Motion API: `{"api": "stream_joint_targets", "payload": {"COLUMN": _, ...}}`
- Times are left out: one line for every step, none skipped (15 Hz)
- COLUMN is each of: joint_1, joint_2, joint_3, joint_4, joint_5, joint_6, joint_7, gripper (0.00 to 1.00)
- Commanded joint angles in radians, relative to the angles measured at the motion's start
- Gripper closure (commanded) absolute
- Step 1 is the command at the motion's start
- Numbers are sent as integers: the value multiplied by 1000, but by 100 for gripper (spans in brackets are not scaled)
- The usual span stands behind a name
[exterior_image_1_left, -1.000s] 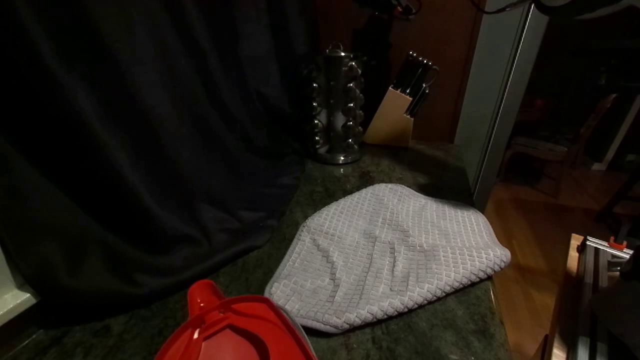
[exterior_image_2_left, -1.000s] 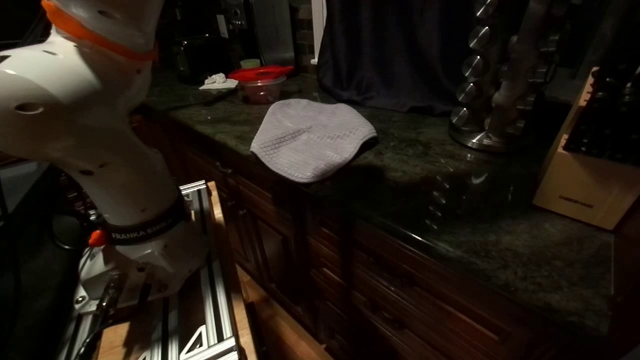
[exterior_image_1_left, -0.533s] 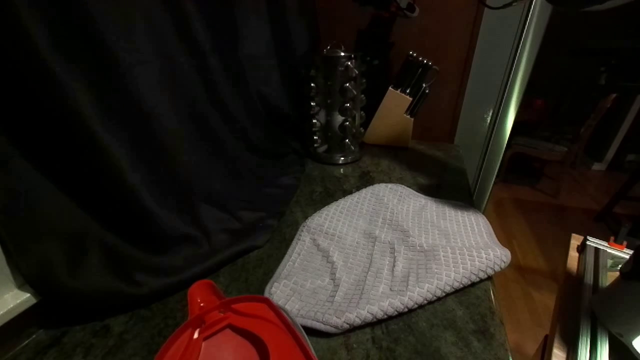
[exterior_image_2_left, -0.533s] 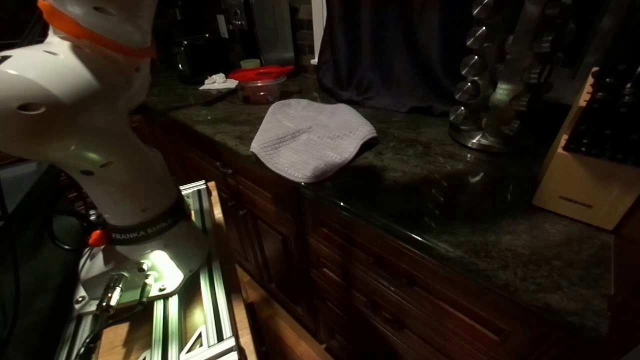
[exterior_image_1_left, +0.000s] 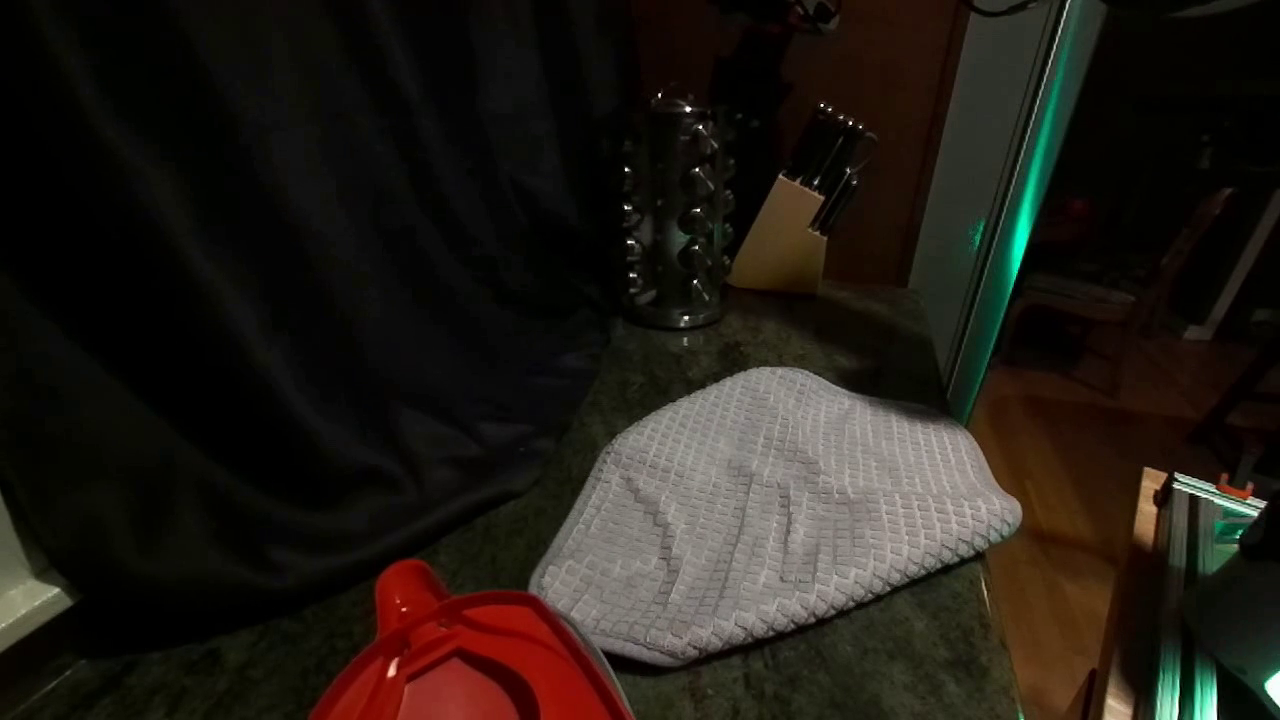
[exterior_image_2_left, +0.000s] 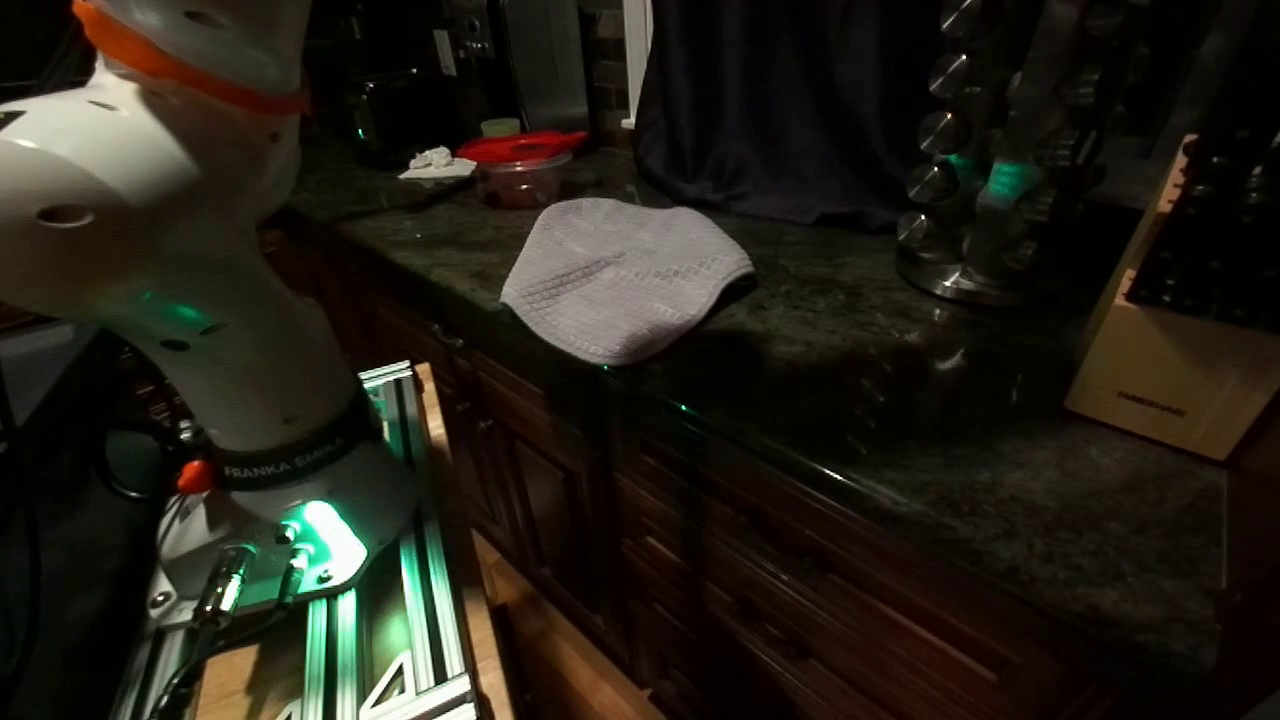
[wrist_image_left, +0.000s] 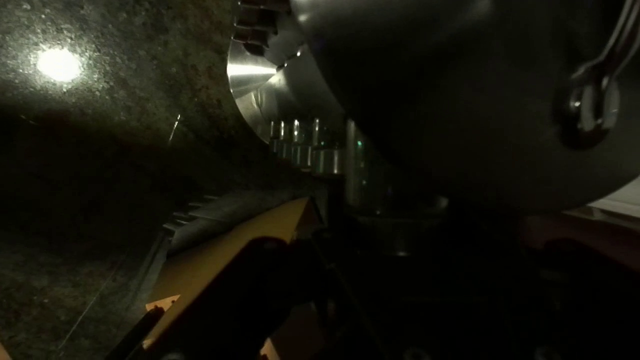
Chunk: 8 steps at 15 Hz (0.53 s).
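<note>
Dim and shadowed, hung with a dark curtain (exterior_image_1_left: 300, 300) along a mottled green countertop (exterior_image_2_left: 1000, 450), fitted below with wooden cabinets (exterior_image_2_left: 545, 490). Glows green along a pale upright panel (exterior_image_1_left: 1010, 225), open beyond to wooden floor (exterior_image_1_left: 1045, 510) and a chair (exterior_image_1_left: 1085, 292).

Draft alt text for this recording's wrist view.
A metal spice rack, seen from above, fills the upper right, with jars below its round top. The black gripper shows at the bottom, too dark to tell what it holds. A knife block stands lower left.

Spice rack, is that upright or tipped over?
Upright: the spice rack stands with its round base flat on the countertop in both exterior views.
</note>
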Motion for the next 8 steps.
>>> {"api": "stream_joint_targets", "payload": {"joint_1": 9, "joint_2": -45, "joint_3": -21, "joint_4": -54, "joint_5": -15, "joint_6": 19, "joint_7": 63, "gripper": 75}}
{"api": "stream_joint_targets", "payload": {"joint_1": 10, "joint_2": -53, "joint_3": -23, "joint_4": -69, "joint_5": -8, "joint_6": 17, "joint_7": 98, "gripper": 75}}
{"api": "stream_joint_targets", "payload": {"joint_1": 10, "joint_2": -60, "joint_3": -25, "joint_4": -82, "joint_5": -4, "joint_6": 22, "joint_7": 131, "gripper": 75}}
{"api": "stream_joint_targets", "payload": {"joint_1": 8, "joint_2": -67, "joint_3": -25, "joint_4": -94, "joint_5": 2, "joint_6": 24, "joint_7": 157, "gripper": 75}}
{"api": "stream_joint_targets", "payload": {"joint_1": 7, "joint_2": -74, "joint_3": -26, "joint_4": -104, "joint_5": 5, "joint_6": 29, "joint_7": 180, "gripper": 75}}
{"api": "stream_joint_targets", "payload": {"joint_1": 7, "joint_2": -83, "joint_3": -27, "joint_4": -115, "joint_5": 6, "joint_6": 37, "joint_7": 207, "gripper": 75}}
{"api": "stream_joint_targets", "payload": {"joint_1": 7, "joint_2": -91, "joint_3": -27, "joint_4": -125, "joint_5": 6, "joint_6": 42, "joint_7": 224, "gripper": 75}}
{"api": "stream_joint_targets", "payload": {"joint_1": 2, "joint_2": -94, "joint_3": -22, "joint_4": -130, "joint_5": 10, "joint_6": 39, "joint_7": 219, "gripper": 75}}
